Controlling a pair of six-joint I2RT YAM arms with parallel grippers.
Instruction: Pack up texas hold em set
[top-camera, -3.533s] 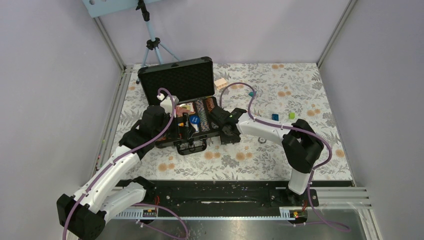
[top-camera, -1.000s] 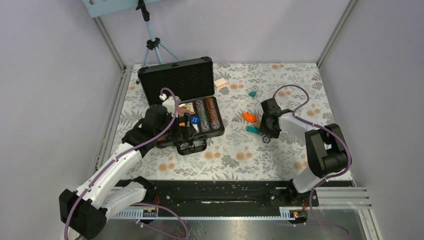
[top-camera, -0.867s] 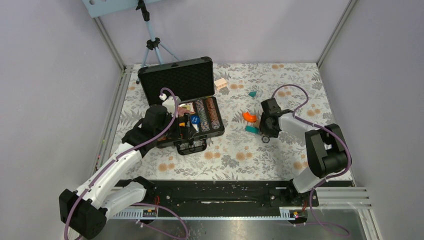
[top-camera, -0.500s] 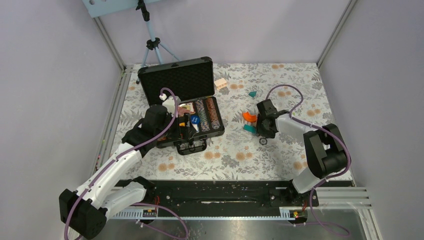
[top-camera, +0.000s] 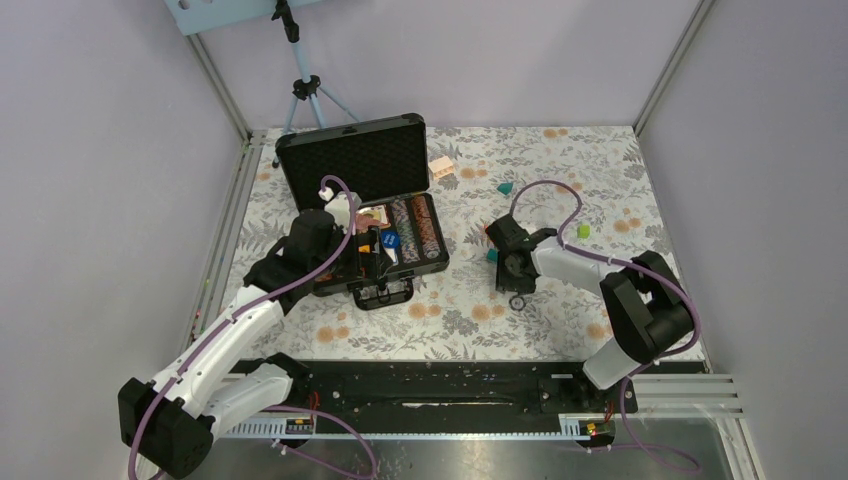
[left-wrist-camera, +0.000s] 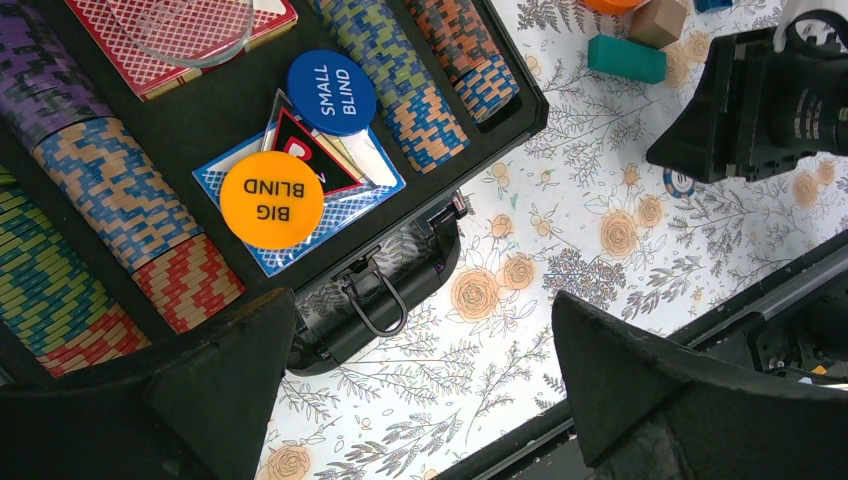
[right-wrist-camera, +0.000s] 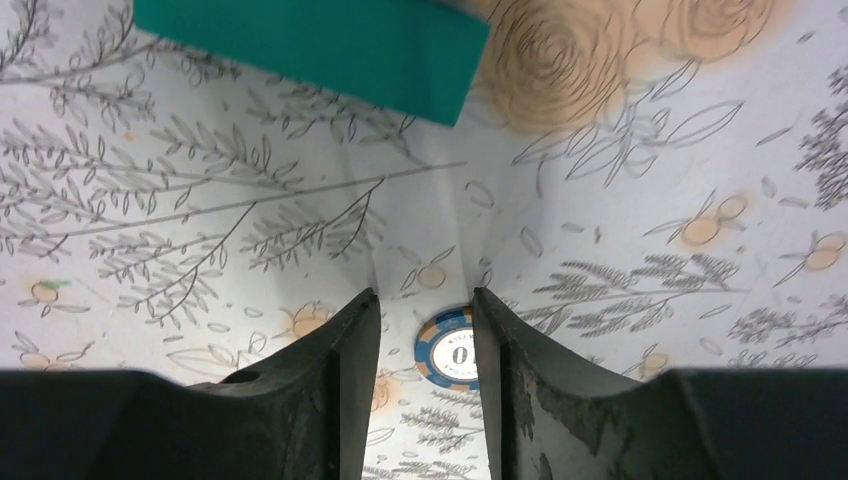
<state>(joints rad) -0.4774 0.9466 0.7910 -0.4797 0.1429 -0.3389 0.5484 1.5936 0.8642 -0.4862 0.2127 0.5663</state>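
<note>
The black case lies open on the bench, toward 9 o'clock from the middle. Its lid stands up on the 12 o'clock side and shows bumpy black foam. The handle sticks out at 6 o'clock.

Inside, rows of striped chips stand on their edges. They are blue, orange, red, green and purple. A red pack of cards lies flat.

An orange round disc says BIG BLIND. A blue disc says SMALL BLIND and sits just at 2 o'clock of the orange one. Both lie on a blue pack of cards.

One loose chip, white with a blue and orange striped rim, lies flat on the bench. It is well apart from the case, at about 4 o'clock.
</note>
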